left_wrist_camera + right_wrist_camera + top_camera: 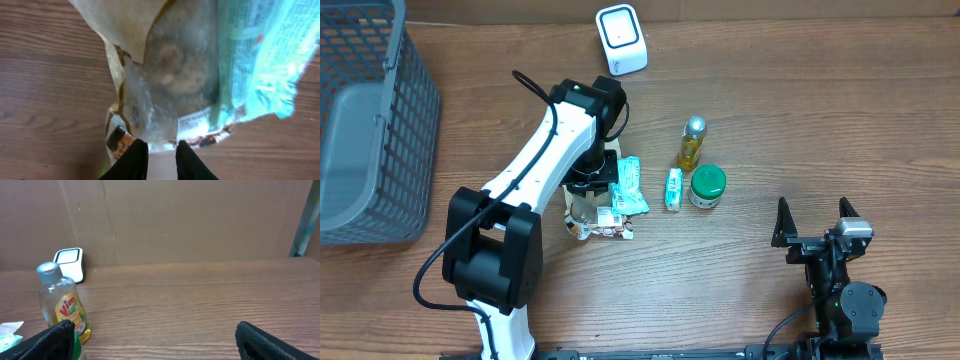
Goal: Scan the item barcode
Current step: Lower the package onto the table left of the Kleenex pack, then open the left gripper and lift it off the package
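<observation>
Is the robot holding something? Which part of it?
No, nothing. The left jaws sit nearly closed at the bottom edge of the clear snack bag, not pinching it. The right jaws are open, empty.

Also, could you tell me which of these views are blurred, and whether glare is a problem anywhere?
Left wrist: the clear plastic snack packet and teal printed packet fill the frame, soft and unreadable. Right wrist: the silver-capped bottle of yellow liquid is sharp; the right tool's dark fingers blur at the bottom edge. Overhead: crisp, evenly lit, no strong glare.
</observation>
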You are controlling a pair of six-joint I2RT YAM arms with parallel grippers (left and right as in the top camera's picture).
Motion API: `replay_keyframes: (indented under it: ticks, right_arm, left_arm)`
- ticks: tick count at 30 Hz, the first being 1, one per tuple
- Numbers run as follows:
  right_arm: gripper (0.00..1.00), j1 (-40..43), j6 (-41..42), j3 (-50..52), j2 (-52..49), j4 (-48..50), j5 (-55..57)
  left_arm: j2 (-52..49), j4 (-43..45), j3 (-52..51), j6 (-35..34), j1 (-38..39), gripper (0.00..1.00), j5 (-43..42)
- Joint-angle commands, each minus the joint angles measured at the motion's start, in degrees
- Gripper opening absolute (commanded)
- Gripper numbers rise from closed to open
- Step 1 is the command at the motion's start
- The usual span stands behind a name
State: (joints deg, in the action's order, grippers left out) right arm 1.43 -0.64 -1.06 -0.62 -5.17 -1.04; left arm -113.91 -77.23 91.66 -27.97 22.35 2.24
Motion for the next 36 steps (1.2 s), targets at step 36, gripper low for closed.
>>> replay_keyframes:
  ticks: [36]
  right_arm:
    - [1.00,0.2,0.2,0.6,0.5,0.3,0.5]
  left_arm:
    - [1.2,12.7,-7.3,3.7,-8.0,0.04,10.4]
